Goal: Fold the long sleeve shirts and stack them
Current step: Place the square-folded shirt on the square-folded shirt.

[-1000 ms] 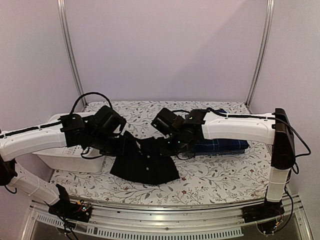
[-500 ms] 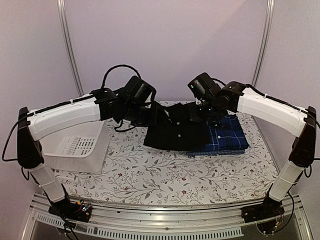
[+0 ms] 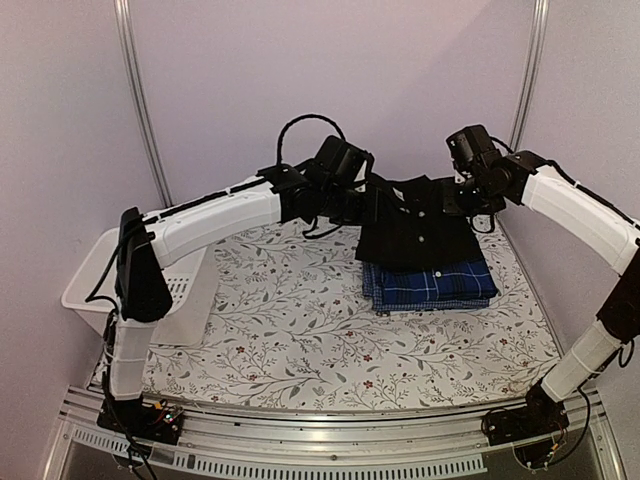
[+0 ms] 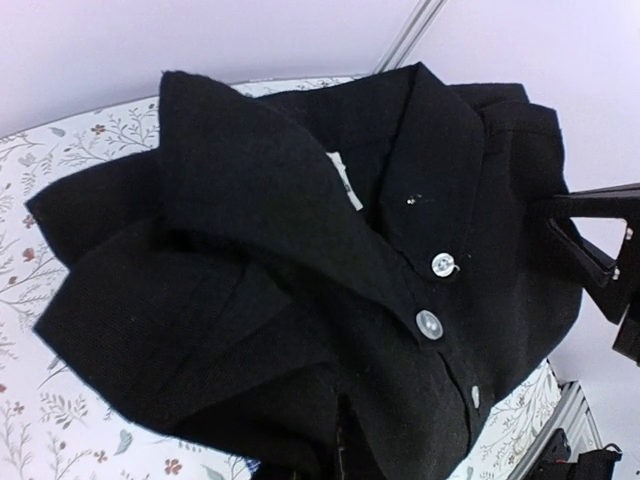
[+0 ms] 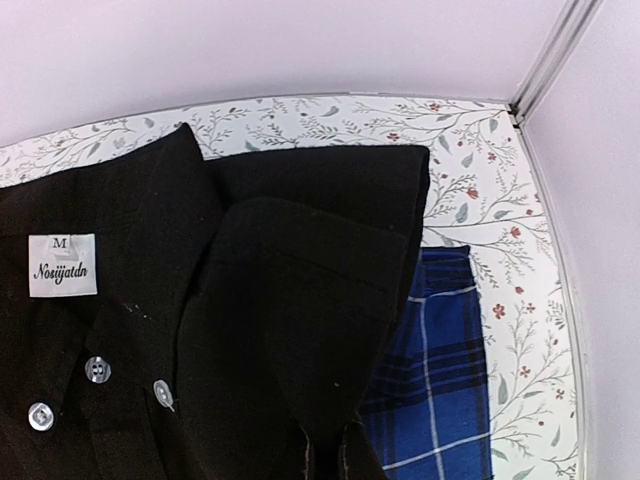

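The room is a pale lilac booth with plain walls and metal rails (image 3: pixel 140 110) running up the back corners. Under me the counter (image 3: pixel 290 330) wears a floral cloth. Both my arms have left its near side and, within the last second, swung back and right to the plaid stack. The white slotted basket (image 3: pixel 95 275) sits at the left edge, well apart from the work.

The black shirt (image 3: pixel 415 235) has travelled with me. A second ago it hung low over the middle of the counter. Now it hangs by its shoulders above the folded plaid shirt (image 3: pixel 432 285), with its lower edge lying over the plaid's far part. I judge the stacking nearly done: what remains is lowering it squarely and letting go.

My left gripper (image 3: pixel 362 198) is clamped on the shoulder nearer the basket, and my right gripper (image 3: pixel 465 200) is pinched tight on the other. The collar, the pale buttons (image 4: pixel 429 323) and the neck label (image 5: pixel 62 265) face up.
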### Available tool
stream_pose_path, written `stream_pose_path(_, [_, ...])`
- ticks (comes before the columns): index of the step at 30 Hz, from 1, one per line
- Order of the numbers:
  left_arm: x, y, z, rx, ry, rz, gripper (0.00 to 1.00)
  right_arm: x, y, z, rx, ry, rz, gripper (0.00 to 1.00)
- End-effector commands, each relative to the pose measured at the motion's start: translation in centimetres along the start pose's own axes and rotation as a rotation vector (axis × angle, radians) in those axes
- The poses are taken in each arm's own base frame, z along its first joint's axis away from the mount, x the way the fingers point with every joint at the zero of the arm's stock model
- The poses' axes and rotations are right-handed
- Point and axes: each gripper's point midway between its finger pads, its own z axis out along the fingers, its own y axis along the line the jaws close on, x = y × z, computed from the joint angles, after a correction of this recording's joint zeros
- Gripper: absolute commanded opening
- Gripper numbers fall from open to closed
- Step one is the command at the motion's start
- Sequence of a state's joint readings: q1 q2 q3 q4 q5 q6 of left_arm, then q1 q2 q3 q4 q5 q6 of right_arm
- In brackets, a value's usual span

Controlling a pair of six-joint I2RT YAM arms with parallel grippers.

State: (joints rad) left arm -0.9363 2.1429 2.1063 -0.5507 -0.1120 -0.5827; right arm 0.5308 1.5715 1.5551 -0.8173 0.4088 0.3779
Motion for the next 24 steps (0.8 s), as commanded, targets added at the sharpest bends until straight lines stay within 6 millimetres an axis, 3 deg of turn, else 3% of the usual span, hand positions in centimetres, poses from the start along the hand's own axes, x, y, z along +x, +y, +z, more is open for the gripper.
stream_pose_path(1, [0.2,-3.5,1.8,0.104,-0.011,0.027,0.0,-1.7,-3.8,-0.7,0.063,-0.062,0.006,0.0])
stream_pose_path(11, [2.6,-4.2,6.1,0.14,0.02,-0.012,0.0,0.2,-8.1,1.6,0.122,-0.014,0.034,0.0])
stream_pose_path(21, [5.8,-1.4,9.9,0.083,0.084,-0.063,0.0,3.0,-10.8,4.7,0.163,0.037,0.059,0.0])
stream_pose_path(23, [6.1,-0.9,10.3,0.073,0.09,-0.069,0.0,3.6,-11.6,5.3,0.175,0.058,0.063,0.03])
stream_pose_path(24, [6.3,-0.5,10.5,0.064,0.097,-0.071,0.05,3.9,-11.9,5.7,0.184,0.07,0.06,0.07])
